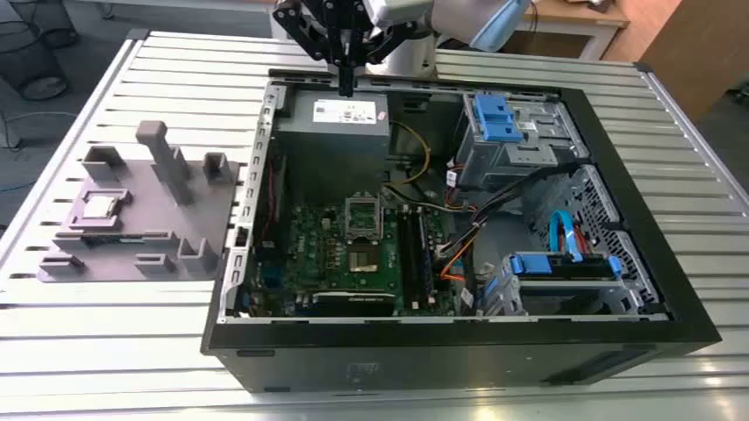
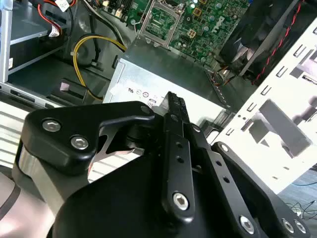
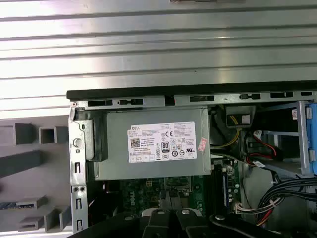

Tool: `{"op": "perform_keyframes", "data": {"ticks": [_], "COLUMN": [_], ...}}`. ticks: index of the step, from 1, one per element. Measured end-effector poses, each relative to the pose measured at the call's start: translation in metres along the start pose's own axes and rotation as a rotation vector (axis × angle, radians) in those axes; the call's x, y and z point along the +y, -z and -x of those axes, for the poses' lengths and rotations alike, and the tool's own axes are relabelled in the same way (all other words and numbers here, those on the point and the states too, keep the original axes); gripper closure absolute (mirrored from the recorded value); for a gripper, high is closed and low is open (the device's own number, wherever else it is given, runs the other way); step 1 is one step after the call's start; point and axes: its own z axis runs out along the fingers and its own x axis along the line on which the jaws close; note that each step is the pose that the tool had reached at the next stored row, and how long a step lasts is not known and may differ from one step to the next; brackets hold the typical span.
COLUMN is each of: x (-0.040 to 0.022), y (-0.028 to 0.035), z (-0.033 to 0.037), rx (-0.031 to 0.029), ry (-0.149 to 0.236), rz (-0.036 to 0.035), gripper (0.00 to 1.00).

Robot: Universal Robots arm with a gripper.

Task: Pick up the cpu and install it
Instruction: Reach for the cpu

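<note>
The cpu point(image 1: 100, 206), a small shiny square chip, lies in a recess of the grey fixture block point(image 1: 140, 219) on the exterior view's left, outside the case. My gripper point(image 1: 346, 86) hangs high over the far end of the open computer case, above the grey power supply point(image 1: 339, 118), well away from the chip. Its black fingers point(image 2: 174, 106) are pressed together with nothing between them. On the green motherboard point(image 1: 333, 254) the socket point(image 1: 363, 257) lies exposed, its metal frame point(image 1: 363, 213) flipped open; the second wrist view shows the socket point(image 2: 161, 20) beyond the power supply point(image 2: 163, 79).
The black case point(image 1: 468, 351) sits on a slatted metal table point(image 1: 117, 368). Blue drive bays point(image 1: 503, 123) and bundled cables point(image 1: 515, 202) crowd the case on the exterior view's right. Tall posts point(image 1: 158, 149) rise from the fixture block near the chip. The power supply's label point(image 3: 161, 144) faces the first wrist view.
</note>
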Motion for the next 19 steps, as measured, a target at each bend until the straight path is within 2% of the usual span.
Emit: {"op": "perform_keyframes", "data": {"ticks": [19], "x": [-0.0001], "y": [0.0000], "z": [-0.0017], "rx": [-0.0001], "ry": [0.000], "rz": [0.0000], "gripper": [0.89]}}
